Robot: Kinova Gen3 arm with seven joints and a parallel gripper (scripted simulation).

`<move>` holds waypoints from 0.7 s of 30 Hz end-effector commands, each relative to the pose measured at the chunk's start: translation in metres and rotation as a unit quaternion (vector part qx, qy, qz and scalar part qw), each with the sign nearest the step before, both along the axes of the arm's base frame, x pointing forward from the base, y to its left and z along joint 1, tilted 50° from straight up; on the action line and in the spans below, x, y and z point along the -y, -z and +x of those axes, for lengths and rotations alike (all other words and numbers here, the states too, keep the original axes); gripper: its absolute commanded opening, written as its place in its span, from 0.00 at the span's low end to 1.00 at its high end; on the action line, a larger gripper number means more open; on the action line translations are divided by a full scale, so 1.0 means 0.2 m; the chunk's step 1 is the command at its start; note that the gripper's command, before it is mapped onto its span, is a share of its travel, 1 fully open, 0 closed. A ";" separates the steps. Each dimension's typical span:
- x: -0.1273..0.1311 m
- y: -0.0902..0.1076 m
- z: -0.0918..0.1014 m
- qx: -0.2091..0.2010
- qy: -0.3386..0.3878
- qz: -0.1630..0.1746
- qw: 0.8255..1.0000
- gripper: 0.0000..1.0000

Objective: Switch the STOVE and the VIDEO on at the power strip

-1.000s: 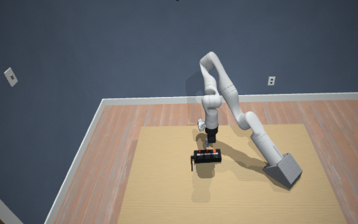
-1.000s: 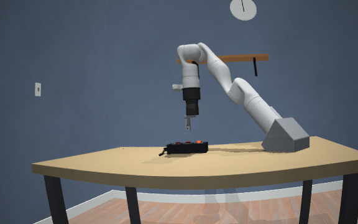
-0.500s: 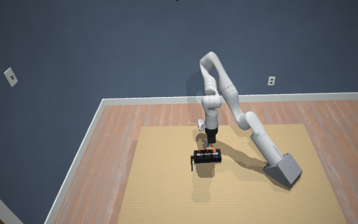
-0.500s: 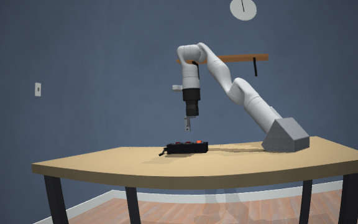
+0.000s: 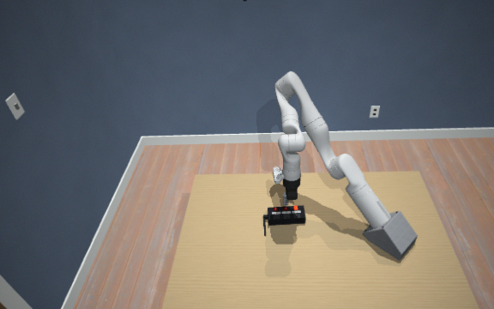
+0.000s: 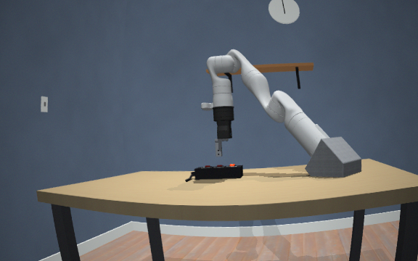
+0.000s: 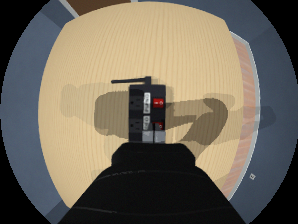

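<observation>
The black power strip (image 5: 286, 217) (image 6: 218, 172) (image 7: 139, 111) lies flat and right way up on the tan table (image 5: 230, 266) (image 6: 267, 190). It carries three red switches in a row. The one at the end nearest the arm's base (image 5: 296, 208) (image 6: 232, 164) glows bright orange; the other two (image 5: 275, 209) (image 5: 286, 209) look dark red. I cannot read the labels. My gripper (image 5: 286, 201) (image 6: 218, 153) is shut and empty, pointing straight down a little above the middle of the strip, not touching it. In the wrist view the gripper's body hides the strip's near end.
A short black cord stub (image 5: 265, 224) (image 6: 189, 178) sticks out of the strip's end away from the arm. The arm's grey base (image 5: 390, 235) (image 6: 334, 163) stands on the table's right side. A wooden shelf (image 6: 281, 67) hangs on the wall behind.
</observation>
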State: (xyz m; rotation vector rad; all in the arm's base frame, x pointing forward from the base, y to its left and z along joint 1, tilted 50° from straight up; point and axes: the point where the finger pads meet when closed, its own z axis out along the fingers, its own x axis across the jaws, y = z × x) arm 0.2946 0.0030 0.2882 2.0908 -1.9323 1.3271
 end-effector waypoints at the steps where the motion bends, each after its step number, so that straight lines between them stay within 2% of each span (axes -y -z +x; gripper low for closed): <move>1: 0.02 0.01 0.01 -0.001 0.002 -0.002 1.000 0.00; 21: 0.07 0.07 0.06 -0.001 0.002 -0.002 1.000 0.00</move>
